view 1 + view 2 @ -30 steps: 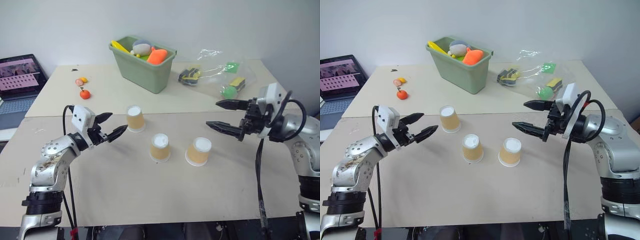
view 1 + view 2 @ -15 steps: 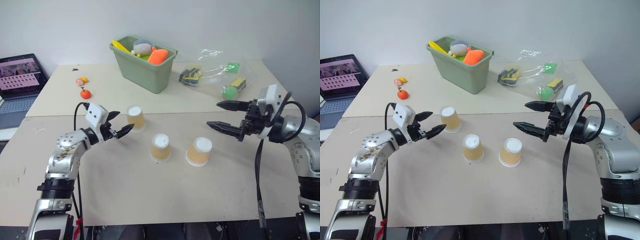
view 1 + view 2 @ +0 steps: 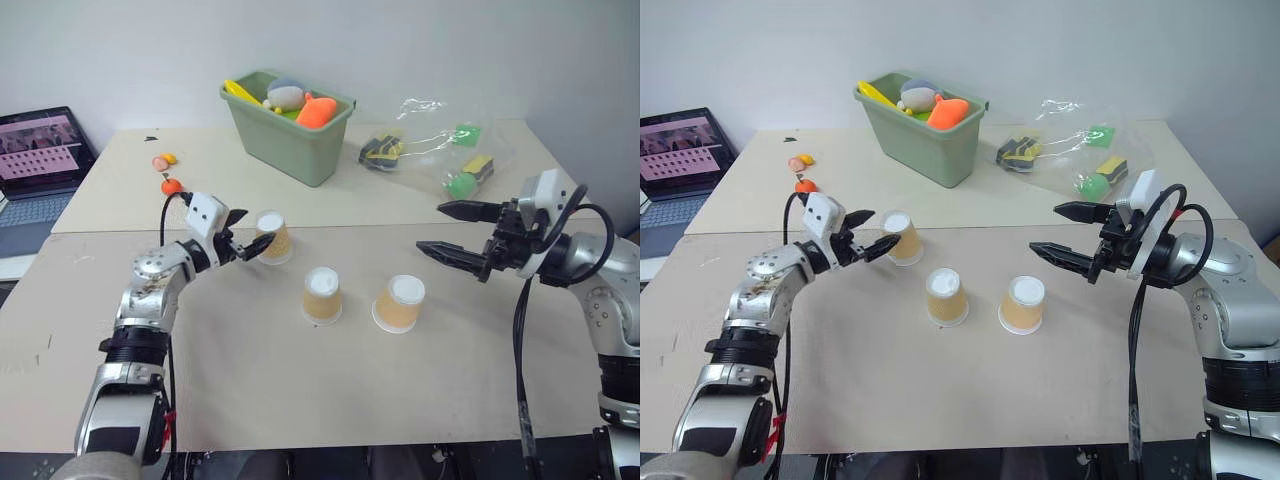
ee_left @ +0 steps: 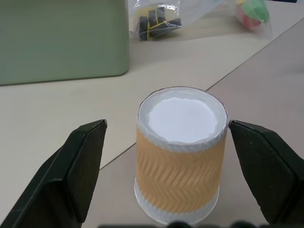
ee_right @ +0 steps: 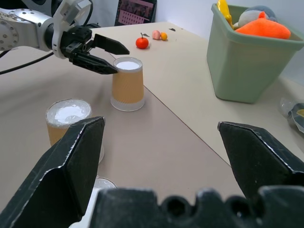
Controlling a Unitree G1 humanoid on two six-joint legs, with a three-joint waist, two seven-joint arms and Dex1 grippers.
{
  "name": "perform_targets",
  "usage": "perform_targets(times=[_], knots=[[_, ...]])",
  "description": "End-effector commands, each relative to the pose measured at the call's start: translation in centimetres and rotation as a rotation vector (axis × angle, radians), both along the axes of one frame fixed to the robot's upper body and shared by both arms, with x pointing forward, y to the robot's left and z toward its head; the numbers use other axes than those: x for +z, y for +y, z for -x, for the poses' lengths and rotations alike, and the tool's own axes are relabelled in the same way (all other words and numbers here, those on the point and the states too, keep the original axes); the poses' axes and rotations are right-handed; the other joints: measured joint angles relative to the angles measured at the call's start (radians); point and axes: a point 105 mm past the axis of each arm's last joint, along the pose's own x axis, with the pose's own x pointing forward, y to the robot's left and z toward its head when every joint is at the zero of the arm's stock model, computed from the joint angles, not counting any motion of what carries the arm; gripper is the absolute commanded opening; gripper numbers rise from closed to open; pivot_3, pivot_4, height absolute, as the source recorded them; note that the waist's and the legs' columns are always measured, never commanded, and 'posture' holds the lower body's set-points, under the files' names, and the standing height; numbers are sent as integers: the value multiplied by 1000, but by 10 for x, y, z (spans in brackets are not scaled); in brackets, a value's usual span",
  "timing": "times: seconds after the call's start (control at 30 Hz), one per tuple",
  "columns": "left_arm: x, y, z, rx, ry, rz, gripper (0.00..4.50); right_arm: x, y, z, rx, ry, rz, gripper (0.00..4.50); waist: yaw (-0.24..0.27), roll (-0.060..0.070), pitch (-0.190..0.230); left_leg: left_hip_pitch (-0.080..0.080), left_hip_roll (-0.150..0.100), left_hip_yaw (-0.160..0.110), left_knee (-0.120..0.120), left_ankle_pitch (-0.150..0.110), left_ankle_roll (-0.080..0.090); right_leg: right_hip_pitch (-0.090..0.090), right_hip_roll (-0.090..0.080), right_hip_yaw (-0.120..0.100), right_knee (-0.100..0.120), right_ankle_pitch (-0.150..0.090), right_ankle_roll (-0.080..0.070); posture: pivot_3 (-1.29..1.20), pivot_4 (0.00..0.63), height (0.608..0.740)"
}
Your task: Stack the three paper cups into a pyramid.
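Three paper cups stand upside down and apart on the table: one at the back left (image 3: 272, 237), one in the middle (image 3: 321, 294) and one to the right (image 3: 400, 303). My left gripper (image 3: 252, 232) is open and level at the back-left cup. In the left wrist view that cup (image 4: 180, 156) stands between the two black fingers (image 4: 71, 175), with a gap on each side. My right gripper (image 3: 432, 227) hangs open above the table, right of the right cup, with nothing in it. No pyramid stands; no cup rests on another.
A green bin (image 3: 288, 125) of toys stands at the back of the table. Right of it lies a clear plastic bag (image 3: 440, 150) with small items. A small orange fruit (image 3: 171, 186) lies at the back left. A laptop (image 3: 40, 150) sits off the table's left side.
My left gripper has moved forward and to the right, up to the back-left cup, and stayed open. The right arm and the cups have not moved.
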Motion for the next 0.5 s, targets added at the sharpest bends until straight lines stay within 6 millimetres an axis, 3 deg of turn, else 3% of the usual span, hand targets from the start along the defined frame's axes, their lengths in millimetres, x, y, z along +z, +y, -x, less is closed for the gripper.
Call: perform_targets(times=[0.03, 0.13, 0.23, 0.27, 0.4, 0.5], knots=[[6, -9, -6, -17, -47, -13, 4387, 18, -2, 4, 1, -62, -11, 4500, -1, 0, 0, 0, 0, 0, 0, 0, 0, 0, 0, 0, 0, 0, 0, 0, 150, 740], [6, -15, -7, -35, -45, 18, 3798, 19, -2, 4, -1, -62, -13, 4500, -1, 0, 0, 0, 0, 0, 0, 0, -1, 0, 0, 0, -1, 0, 0, 0, 150, 740], [5, -20, -6, -47, -43, 25, 2643, 19, -3, 4, -4, -60, -13, 4500, -1, 0, 0, -1, 0, 0, 0, 0, -1, 0, 0, 0, -2, 0, 1, 0, 150, 740], [4, -20, -5, -44, -39, 22, 2491, 18, -3, 4, -5, -59, -11, 4500, -1, 0, 0, -1, 0, 0, 0, 0, -1, 0, 0, 0, -2, 0, 1, 0, 150, 740], [10, -17, 2, -57, -70, 20, 2491, 17, -3, 4, -6, -56, -9, 4500, -1, 0, 0, -1, 0, 0, 0, 0, -1, 0, 0, 0, -3, 1, 1, 0, 150, 740], [20, -19, 21, -149, -101, 8, 2491, 17, -3, 4, -5, -54, -8, 4500, -5, 0, 0, -2, 0, 0, 0, 0, -1, -1, 0, 0, -4, 1, 1, 0, 150, 740]])
